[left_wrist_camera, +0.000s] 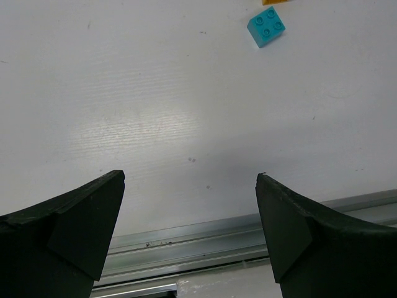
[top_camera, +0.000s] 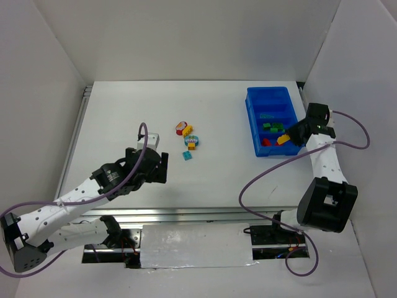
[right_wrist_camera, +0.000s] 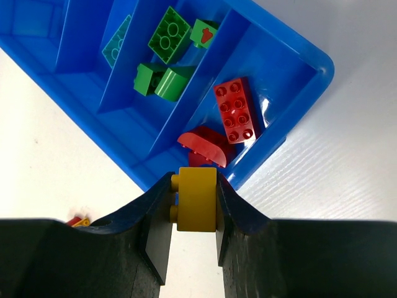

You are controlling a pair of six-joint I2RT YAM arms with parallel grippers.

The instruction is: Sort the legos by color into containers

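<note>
Pinching a yellow brick [right_wrist_camera: 197, 198] between its jaws, the right gripper [right_wrist_camera: 197, 186] is held over the near rim of the blue bin [right_wrist_camera: 310, 62], by the red bricks [right_wrist_camera: 236, 112], likely bound for an unfilled compartment. The left gripper [left_wrist_camera: 189, 177] is held with jaws spread wide over the white counter [left_wrist_camera: 155, 112], near a teal brick [left_wrist_camera: 267, 28]. Loose legos [top_camera: 189, 139] are scattered mid-counter, which is enclosed by white walls [top_camera: 186, 37].
</note>
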